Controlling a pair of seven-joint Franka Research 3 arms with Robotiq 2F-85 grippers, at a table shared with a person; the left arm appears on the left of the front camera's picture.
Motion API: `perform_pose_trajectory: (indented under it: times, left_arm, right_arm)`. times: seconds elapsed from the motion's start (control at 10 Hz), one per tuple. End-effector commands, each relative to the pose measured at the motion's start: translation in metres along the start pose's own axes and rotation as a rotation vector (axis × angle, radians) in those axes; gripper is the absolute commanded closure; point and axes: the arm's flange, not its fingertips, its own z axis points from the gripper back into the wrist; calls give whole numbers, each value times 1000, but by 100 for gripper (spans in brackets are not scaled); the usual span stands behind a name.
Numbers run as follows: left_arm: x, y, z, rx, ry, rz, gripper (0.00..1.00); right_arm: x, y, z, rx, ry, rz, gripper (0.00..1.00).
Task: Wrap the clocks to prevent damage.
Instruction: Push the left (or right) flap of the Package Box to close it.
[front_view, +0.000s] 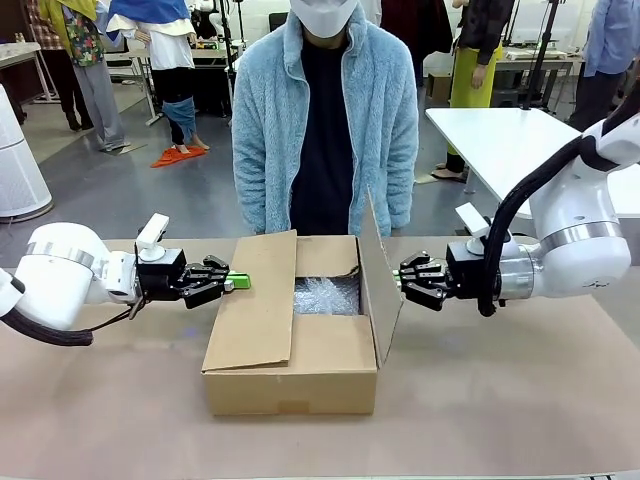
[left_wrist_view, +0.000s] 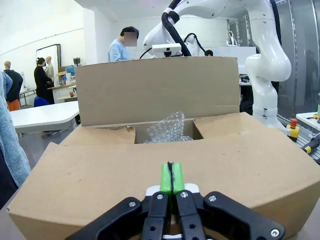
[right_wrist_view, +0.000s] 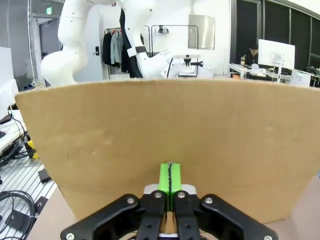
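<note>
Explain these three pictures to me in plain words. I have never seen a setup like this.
Two white robot arms work at a table across from a person in a blue fleece. The front picture comes from a camera between the arms. The other two come from cameras on each wrist, looking along that arm's fingers. On the table sits an open cardboard box with bubble wrap inside. The left gripper points at the box's left flap, the right gripper at the upright right flap. Both are shut, green pads together, holding nothing.

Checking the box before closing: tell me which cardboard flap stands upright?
The flap beside the right gripper stands upright; the flap by the left gripper is folded inward over the box.
</note>
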Motion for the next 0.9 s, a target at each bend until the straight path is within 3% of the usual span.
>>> perform_pose_trajectory:
  times: [0.0,0.4,0.8]
  left_arm:
    - [-1,-1,-1,2,4,-3,100]
    - [-1,-1,-1,2,4,-3,100]
    - [-1,-1,-1,2,4,-3,100]
  right_arm:
    - [-4,-3,-16,-31,22,20,99]
    - [17,-9,-48,3,23,66,99]
    - [-3,-14,-61,23,65,33,99]
